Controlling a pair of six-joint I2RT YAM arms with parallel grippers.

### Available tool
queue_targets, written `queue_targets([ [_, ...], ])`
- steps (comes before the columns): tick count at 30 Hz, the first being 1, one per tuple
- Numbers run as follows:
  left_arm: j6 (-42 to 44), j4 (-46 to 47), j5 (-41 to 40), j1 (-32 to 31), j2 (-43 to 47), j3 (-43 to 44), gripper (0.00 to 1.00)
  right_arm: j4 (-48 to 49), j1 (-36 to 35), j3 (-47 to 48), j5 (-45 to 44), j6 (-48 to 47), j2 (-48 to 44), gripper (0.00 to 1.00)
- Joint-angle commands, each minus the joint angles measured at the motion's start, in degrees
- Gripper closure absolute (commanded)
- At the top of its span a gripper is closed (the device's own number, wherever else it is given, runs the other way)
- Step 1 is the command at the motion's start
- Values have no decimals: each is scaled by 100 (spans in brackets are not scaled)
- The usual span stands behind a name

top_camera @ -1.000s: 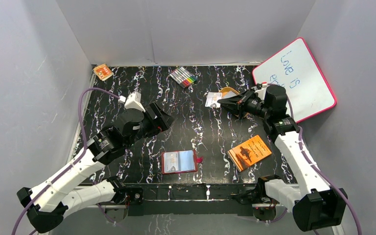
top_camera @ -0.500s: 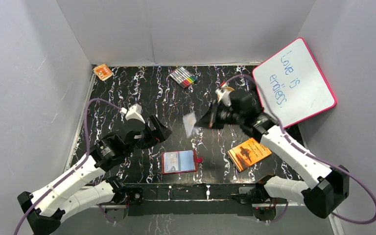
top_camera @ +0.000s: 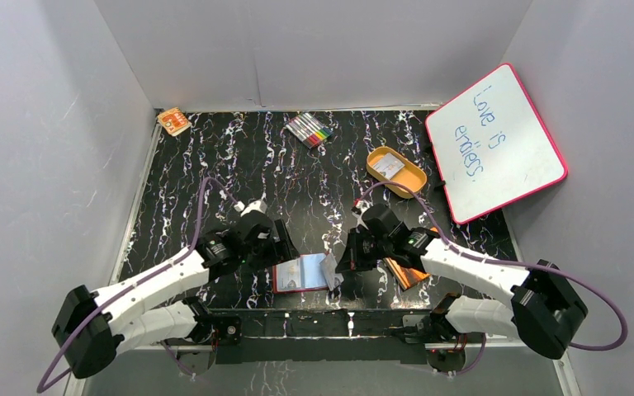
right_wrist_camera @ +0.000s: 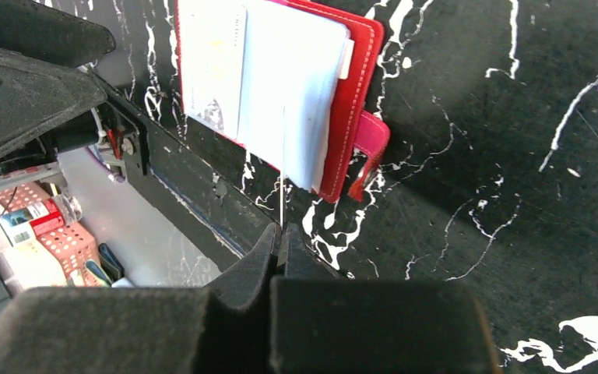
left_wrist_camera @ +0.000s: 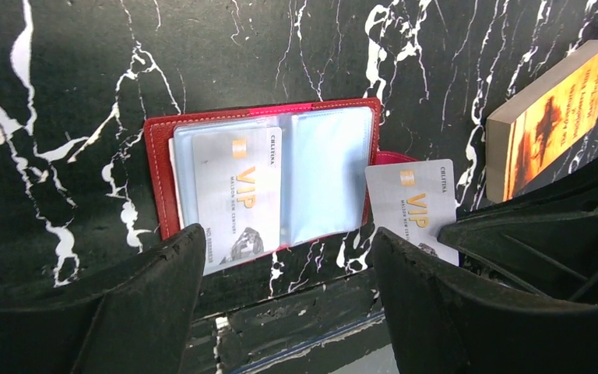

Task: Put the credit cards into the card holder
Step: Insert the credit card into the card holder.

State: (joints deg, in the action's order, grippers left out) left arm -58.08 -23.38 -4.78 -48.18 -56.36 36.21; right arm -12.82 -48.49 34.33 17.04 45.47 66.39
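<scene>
The card holder lies open near the table's front edge, its clear pockets up; it also shows in the left wrist view and the right wrist view. One credit card lies on its left page. My right gripper is shut on a second credit card, held on edge at the holder's right side; this card is clear in the left wrist view and edge-on in the right wrist view. My left gripper is open and empty, just above the holder's left half. Another card lies in the orange tray.
An orange booklet lies right of the holder, under the right arm. The orange oval tray sits at the back right, next to a pink-framed whiteboard. Markers and a small orange pack lie at the back.
My right gripper has carried a card from the orange tray down to the holder's right edge. My left gripper has moved down, to just above the holder.
</scene>
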Motion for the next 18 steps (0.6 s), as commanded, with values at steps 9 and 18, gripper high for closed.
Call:
queue_targets([
  [9, 331, 725, 404, -42, -1258, 465, 25, 254, -9, -294, -306, 199, -60, 100],
  [18, 529, 837, 478, -103, -1940, 765, 28, 342, -11, -307, -177, 241, 206, 100],
])
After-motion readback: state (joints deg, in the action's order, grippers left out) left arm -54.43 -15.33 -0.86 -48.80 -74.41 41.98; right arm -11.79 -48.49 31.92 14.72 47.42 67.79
